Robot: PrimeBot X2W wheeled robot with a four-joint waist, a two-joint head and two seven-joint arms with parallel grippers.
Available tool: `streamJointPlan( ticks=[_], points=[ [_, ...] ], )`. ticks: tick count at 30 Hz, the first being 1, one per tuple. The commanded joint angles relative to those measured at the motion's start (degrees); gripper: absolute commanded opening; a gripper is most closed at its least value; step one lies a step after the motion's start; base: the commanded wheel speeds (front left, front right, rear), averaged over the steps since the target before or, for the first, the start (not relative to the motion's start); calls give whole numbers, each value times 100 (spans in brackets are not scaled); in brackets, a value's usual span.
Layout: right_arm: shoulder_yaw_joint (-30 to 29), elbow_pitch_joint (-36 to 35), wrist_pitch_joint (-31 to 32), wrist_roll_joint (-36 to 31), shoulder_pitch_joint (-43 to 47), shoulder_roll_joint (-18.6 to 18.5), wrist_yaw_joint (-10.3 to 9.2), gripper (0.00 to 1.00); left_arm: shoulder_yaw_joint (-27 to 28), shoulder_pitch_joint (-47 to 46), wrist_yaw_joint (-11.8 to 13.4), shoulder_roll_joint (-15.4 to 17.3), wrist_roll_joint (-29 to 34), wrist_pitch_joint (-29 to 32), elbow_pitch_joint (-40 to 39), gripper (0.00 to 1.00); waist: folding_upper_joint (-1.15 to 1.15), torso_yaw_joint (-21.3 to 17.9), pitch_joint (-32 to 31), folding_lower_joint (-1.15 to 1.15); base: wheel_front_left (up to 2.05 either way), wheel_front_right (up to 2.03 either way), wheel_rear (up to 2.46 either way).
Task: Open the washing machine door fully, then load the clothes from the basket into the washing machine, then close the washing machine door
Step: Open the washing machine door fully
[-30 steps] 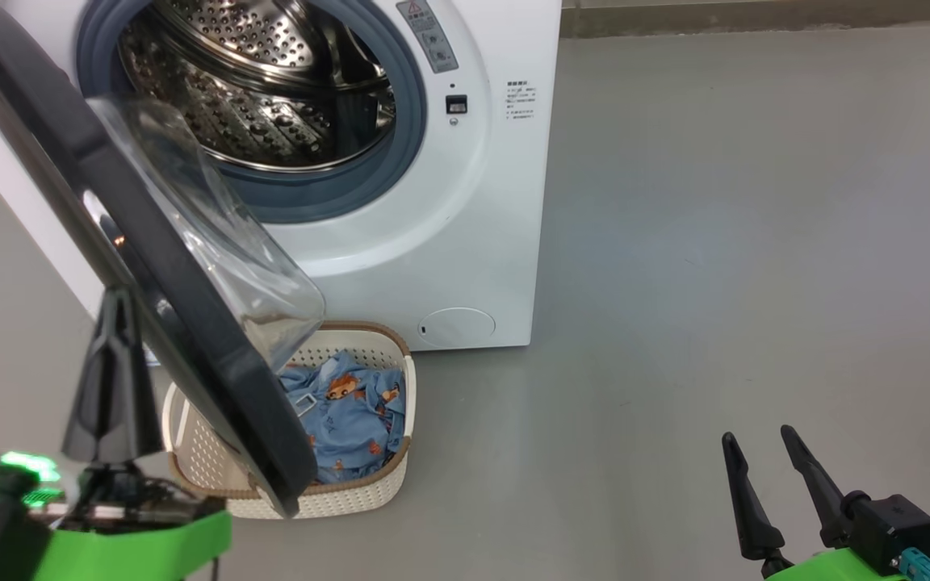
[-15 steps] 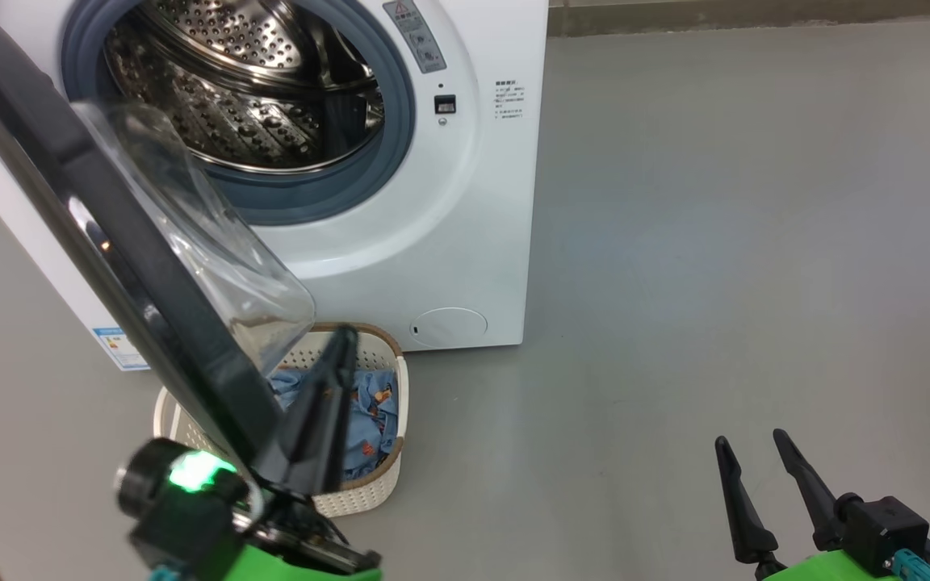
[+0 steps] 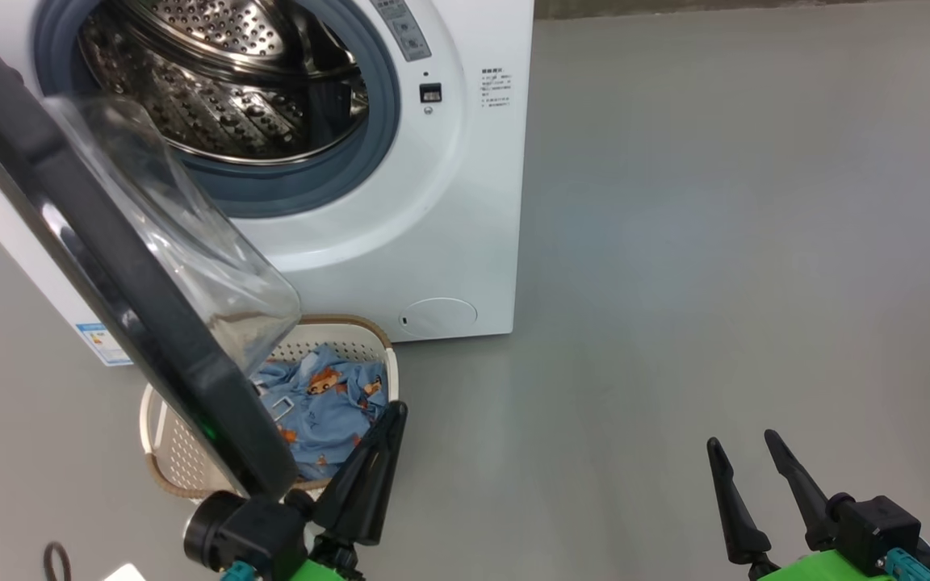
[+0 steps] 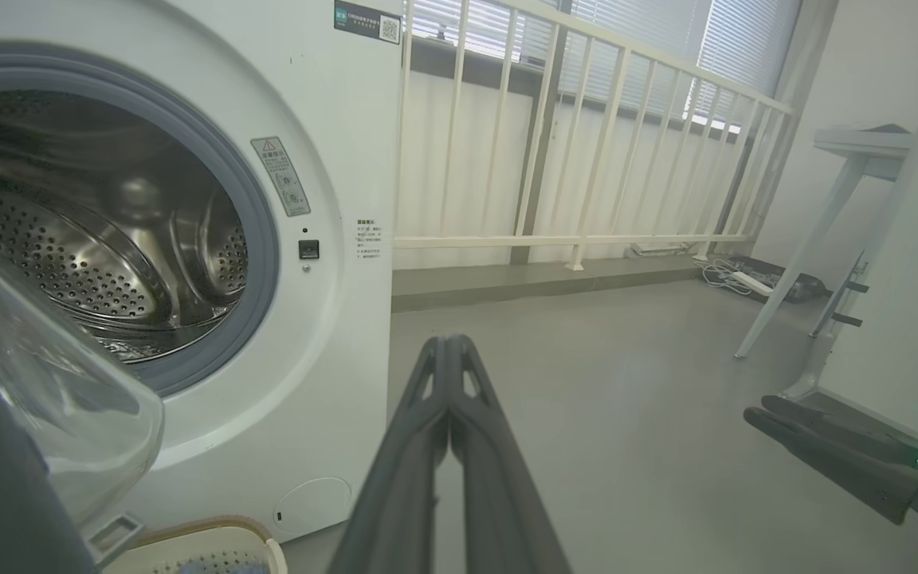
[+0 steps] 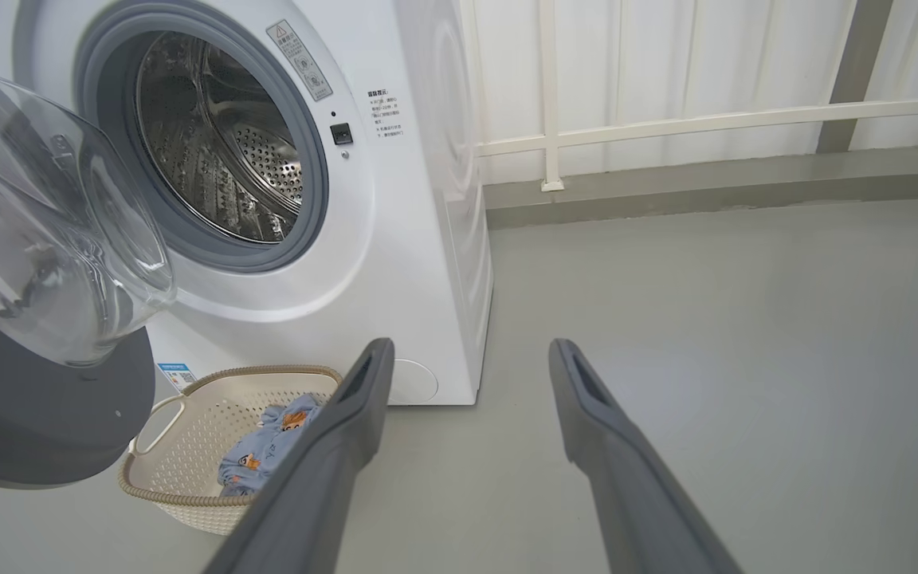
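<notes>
**Item 1, the washing machine** (image 3: 465,202): big, white, boxy front-loader with a perforated steel drum and a grey-blue rubber gasket. We find it on the grey floor (image 3: 715,202), toward the floor's far edge.

**Item 2, the washing machine door** (image 3: 110,266): large and round, with a glossy black rim and a bulging clear glass bowl. It is swung out from the machine's left side toward us, and its lower rim hangs over the left part of the basket.

**Item 3, the basket** (image 3: 166,452): small, cream perforated plastic with a brown woven-look rim. It sits on the floor just before the machine's front.

**Item 4, the clothes** (image 3: 328,403): soft light-blue fabric printed with orange-and-brown cartoon figures, heaped inside the basket.

**Item 5, the left gripper** (image 3: 396,411): two long dark fingers pressed flat together, with nothing between them. Its tips stand by the basket's near right corner. The clothes lie just to their left and lower down, not touched, and the door's lower rim is close by on the left.

**Item 6, the right gripper** (image 3: 741,440): fingers spread wide and empty. We place it over bare floor, well apart from the basket and clothes, to their right.
</notes>
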Motion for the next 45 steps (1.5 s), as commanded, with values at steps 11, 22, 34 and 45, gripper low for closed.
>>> streamJointPlan(
  ticks=[11, 22, 34, 45],
  points=[
    [148, -168, -43, 98, -354, -27, 35, 100, 711, -365, -15, -65, -96, -31, 577, 0, 0, -110, 317, 0, 0, 0, 0],
    [173, -110, -43, 157, -445, -27, 35, 100, 1020, -632, -15, -87, -54, -31, 703, 0, 0, -27, 489, 0, 0, 0, 0],
    [213, -32, -43, 220, -476, -27, 35, 100, 1408, -643, -15, -125, -14, -31, 867, 0, 0, 179, 482, 0, 0, 0, 0],
    [253, 63, -43, 284, -432, -27, 35, 100, 1826, -532, -1, -141, 8, -31, 1093, 0, 0, 310, 365, 0, 0, 0, 0]
  ],
)
